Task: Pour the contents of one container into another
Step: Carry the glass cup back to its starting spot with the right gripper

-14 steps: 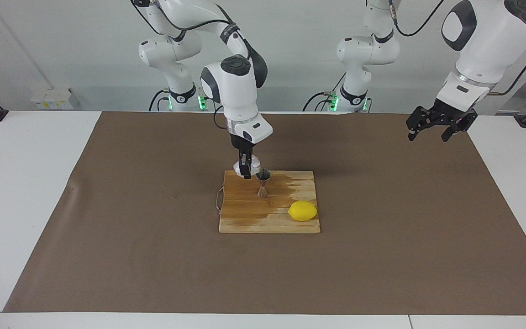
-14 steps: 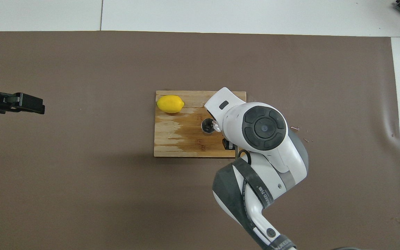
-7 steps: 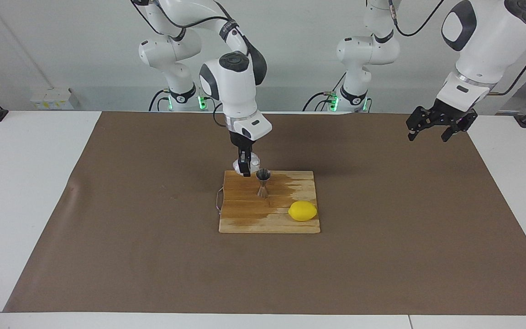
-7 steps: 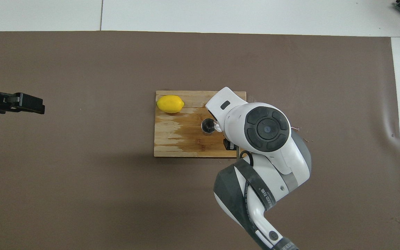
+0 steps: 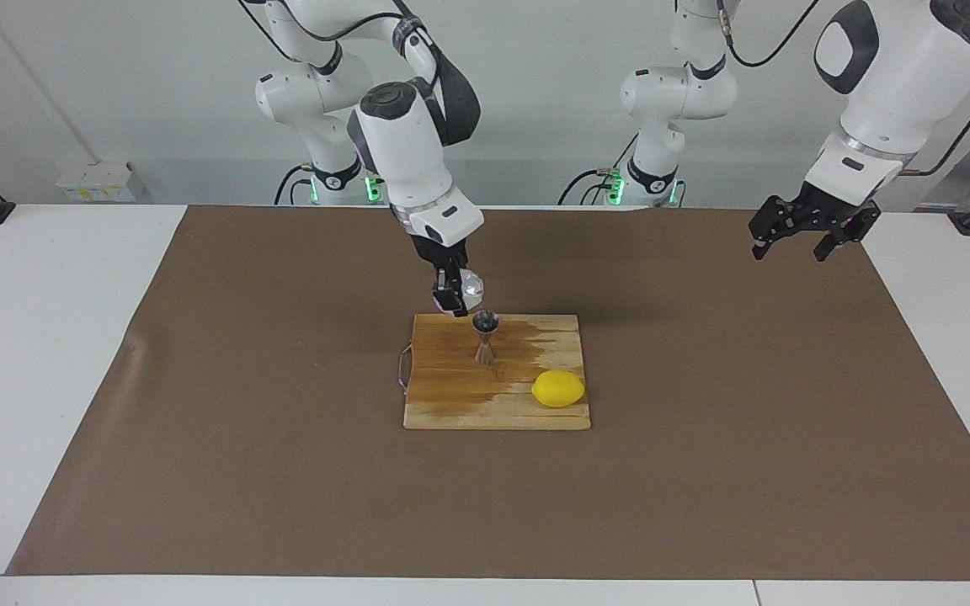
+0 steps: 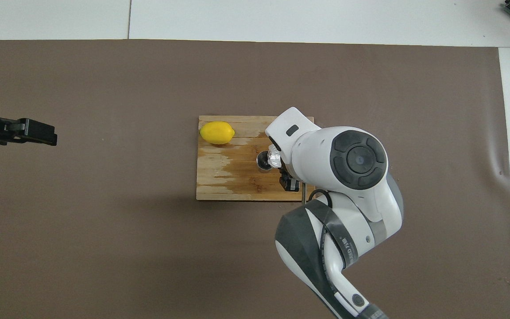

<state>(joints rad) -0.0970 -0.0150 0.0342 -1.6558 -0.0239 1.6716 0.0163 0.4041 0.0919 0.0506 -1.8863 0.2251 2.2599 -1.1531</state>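
Note:
The translucent whitish ribbed cup (image 5: 470, 289) is held in my right gripper (image 5: 454, 296), shut on it and tilted just above the jigger's mouth; it also shows in the overhead view (image 6: 275, 157). The steel hourglass jigger (image 5: 485, 337) stands upright on the wooden board (image 5: 451, 396), and its dark mouth shows from above (image 6: 263, 161). My right gripper (image 6: 287, 175) is mostly hidden under its own wrist in the overhead view. My left gripper (image 5: 798, 241) hangs open and empty in the air over the left arm's end of the mat, waiting; it also shows from above (image 6: 38, 132).
A yellow lemon (image 5: 558, 388) lies on the board's corner farther from the robots, toward the left arm's end; it also shows from above (image 6: 217, 132). The board (image 6: 224, 177) has a dark wet stain. A brown mat (image 5: 704, 421) covers the table.
My right gripper has lifted the cup a little and tipped it back toward upright, and the right wrist has swung back. The left arm has not moved.

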